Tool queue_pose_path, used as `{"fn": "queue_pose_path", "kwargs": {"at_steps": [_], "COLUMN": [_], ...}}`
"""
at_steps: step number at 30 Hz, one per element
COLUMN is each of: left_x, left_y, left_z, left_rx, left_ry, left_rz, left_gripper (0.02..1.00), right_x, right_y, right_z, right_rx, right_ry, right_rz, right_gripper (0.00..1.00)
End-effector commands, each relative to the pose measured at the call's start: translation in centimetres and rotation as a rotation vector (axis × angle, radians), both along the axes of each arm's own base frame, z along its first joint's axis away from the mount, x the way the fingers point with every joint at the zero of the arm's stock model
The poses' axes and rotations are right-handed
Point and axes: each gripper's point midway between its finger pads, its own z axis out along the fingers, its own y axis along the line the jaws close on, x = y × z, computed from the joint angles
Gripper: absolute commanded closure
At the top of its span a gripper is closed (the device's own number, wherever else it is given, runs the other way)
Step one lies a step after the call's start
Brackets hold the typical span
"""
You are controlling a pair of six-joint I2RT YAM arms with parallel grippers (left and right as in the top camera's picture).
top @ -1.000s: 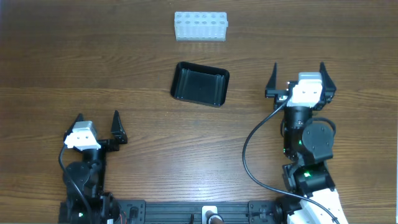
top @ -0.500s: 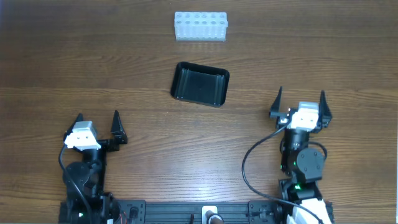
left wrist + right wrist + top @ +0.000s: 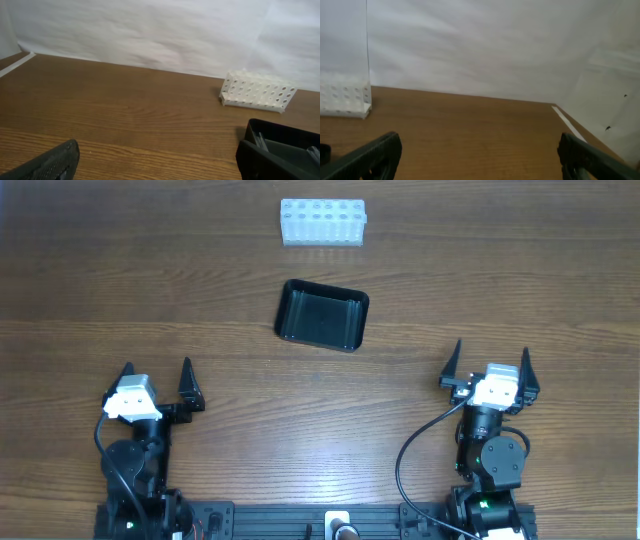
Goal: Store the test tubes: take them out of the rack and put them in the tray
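Note:
The white test tube rack (image 3: 322,223) stands at the far middle of the wooden table; its holes look empty in the left wrist view (image 3: 257,90), and its end shows in the right wrist view (image 3: 345,100). The black tray (image 3: 322,315) sits just in front of it, and faint clear tube shapes lie inside (image 3: 287,145). My left gripper (image 3: 158,366) is open near its base at the front left, far from both (image 3: 160,170). My right gripper (image 3: 491,350) is open at the front right, holding nothing (image 3: 480,165).
A white backdrop rises behind the table's far edge (image 3: 150,35). Bare wood (image 3: 320,410) spreads between the tray and the two arm bases. A black cable (image 3: 415,450) loops beside the right arm.
My right arm has pulled back toward its base, its open gripper sliding down the top view. The left arm, rack and tray have stayed put.

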Motion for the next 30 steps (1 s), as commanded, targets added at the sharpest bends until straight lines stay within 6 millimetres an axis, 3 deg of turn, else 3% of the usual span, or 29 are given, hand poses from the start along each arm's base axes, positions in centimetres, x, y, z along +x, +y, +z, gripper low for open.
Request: {"fn": "queue_pose_path", "kwargs": {"at_steps": [1,11,14,30], "left_x": [0.0,0.0,0.0,0.0], "left_y": [-0.3,-0.3,-0.3,-0.3], "left_z": [-0.2,-0.2,-0.2,-0.2], "left_rx": [0.013,0.013,0.013,0.013], "left_ry": [0.004,0.004,0.004,0.004], "left_rz": [-0.019,-0.019,-0.019,-0.019], "left_gripper": [0.02,0.023,0.02,0.023], "right_x": [-0.5,-1.9,-2.0,-2.0], "right_y": [-0.1,-0.2,-0.3,-0.3], "right_z": [-1.1,-4.1,-3.1,-3.2], "right_rx": [-0.005,-0.015,-0.011,-0.01], "right_ry": [0.04,0.158,0.111,0.118], "right_rz": [0.001,0.001,-0.001,0.005], "right_gripper": [0.009,0.009,0.009,0.007]}}
